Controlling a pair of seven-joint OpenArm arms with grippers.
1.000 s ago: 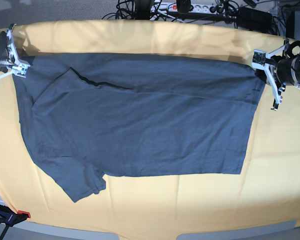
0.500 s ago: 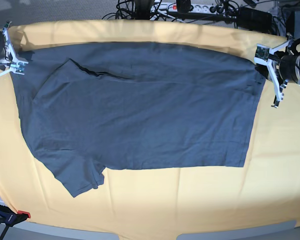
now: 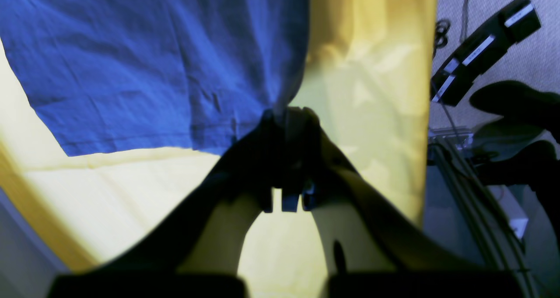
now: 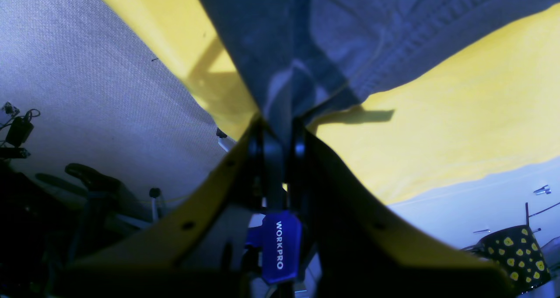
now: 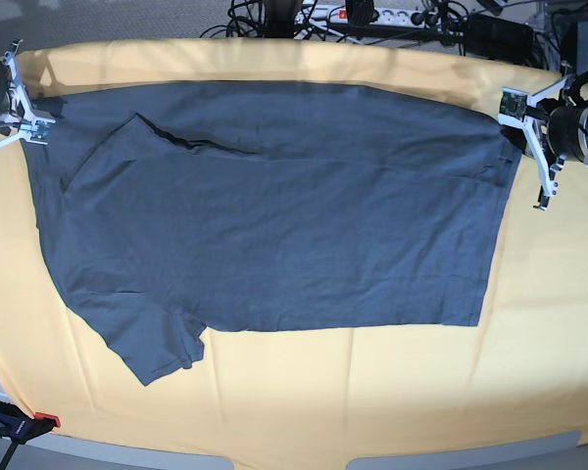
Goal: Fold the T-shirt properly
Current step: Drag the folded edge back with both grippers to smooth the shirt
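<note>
At the far left of the base view, the right end effector (image 5: pixel 29 122) sits at the upper left corner of the T-shirt (image 5: pixel 274 206), and the right wrist view shows its jaws pressed together on a bunch of the dark fabric (image 4: pixel 284 75), with the ribbed neckline (image 4: pixel 437 22) just beside the pinch. Gripping at the shoulder end gives this arm control of one whole side edge.

Moving rightward, the T-shirt lies spread across the yellow cloth (image 5: pixel 392 392) that covers the worktop (image 5: pixel 176 455). One sleeve (image 5: pixel 152 343) sticks out toward the lower left, and a slanting crease (image 5: pixel 176 142) near the upper left suggests a layer already doubled over there. The far long edge looks drawn straight between the two grips, which is probably the reason for holding both ends at once: the span stays taut, so it can be carried over in one piece.

At the right, the left end effector (image 5: pixel 514 132) is closed on the hem corner (image 3: pixel 280 110); the left wrist view shows the cloth gathered into its tips. Beyond the worktop's far edge lie cables and a power strip (image 5: pixel 372 15).
</note>
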